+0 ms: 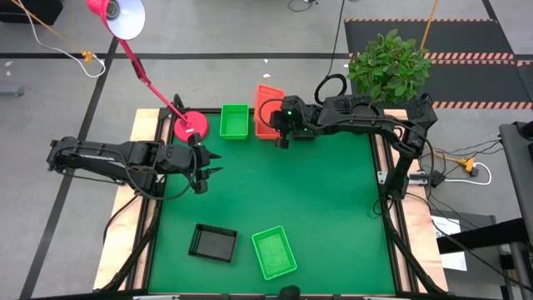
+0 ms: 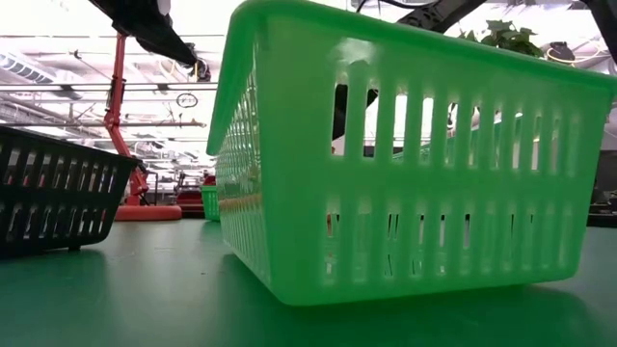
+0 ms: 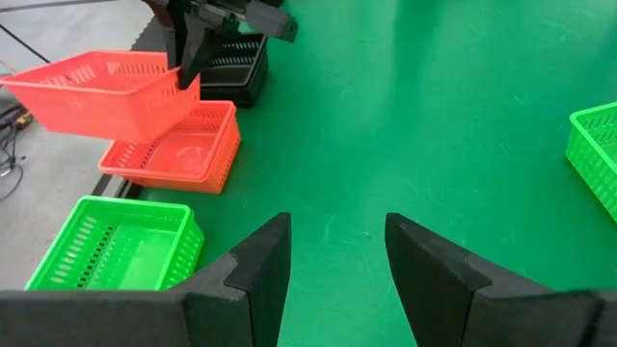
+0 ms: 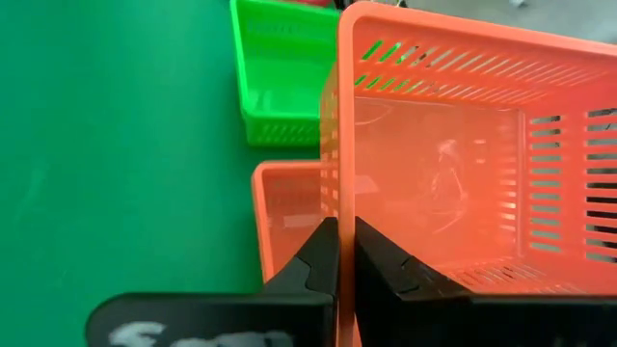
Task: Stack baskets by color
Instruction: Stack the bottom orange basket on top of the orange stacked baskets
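Note:
My right gripper (image 4: pixel 339 226) is shut on an orange-red basket (image 3: pixel 96 92), lifted at the table's far edge above a second orange-red basket (image 3: pixel 178 149) that rests flat on the mat. A green basket (image 1: pixel 235 122) sits beside them, and a black basket (image 3: pixel 231 67) lies just beyond. Near the front edge lie another black basket (image 1: pixel 212 242) and another green basket (image 1: pixel 273 252). My left gripper (image 1: pixel 208 171) hovers open at the table's left, holding nothing. My right gripper pinches one wall of the orange-red basket at its rim (image 4: pixel 337 207), one finger inside the basket and one outside. The fingers slant down from the table's right side. The basket hangs clear and tilted over the lower orange-red basket.
A pink lamp base (image 1: pixel 191 127) stands at the far left corner, and its red arm (image 1: pixel 146 75) slants up over the edge. A potted plant (image 1: pixel 387 67) stands beyond the far right corner. The middle of the green mat (image 1: pixel 316 200) is bare.

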`<state>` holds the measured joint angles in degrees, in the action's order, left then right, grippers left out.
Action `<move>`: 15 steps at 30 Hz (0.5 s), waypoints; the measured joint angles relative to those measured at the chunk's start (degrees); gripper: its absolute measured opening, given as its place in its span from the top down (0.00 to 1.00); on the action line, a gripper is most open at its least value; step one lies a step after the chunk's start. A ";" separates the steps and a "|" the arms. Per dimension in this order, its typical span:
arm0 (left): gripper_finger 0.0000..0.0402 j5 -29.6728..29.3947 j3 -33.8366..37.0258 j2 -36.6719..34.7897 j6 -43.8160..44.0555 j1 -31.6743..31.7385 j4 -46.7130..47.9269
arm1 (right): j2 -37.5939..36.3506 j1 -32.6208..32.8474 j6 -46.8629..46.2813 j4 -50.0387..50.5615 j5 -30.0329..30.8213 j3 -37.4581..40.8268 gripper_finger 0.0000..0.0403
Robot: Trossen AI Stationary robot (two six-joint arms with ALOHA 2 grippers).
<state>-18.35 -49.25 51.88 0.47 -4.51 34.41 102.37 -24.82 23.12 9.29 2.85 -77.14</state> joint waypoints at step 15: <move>0.57 -0.02 0.00 0.00 -0.15 0.00 -0.20 | 0.02 -0.13 0.22 -1.61 -1.51 4.90 0.98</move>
<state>-18.37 -49.25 51.88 0.32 -4.51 34.22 102.39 -24.94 23.33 7.68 1.34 -72.24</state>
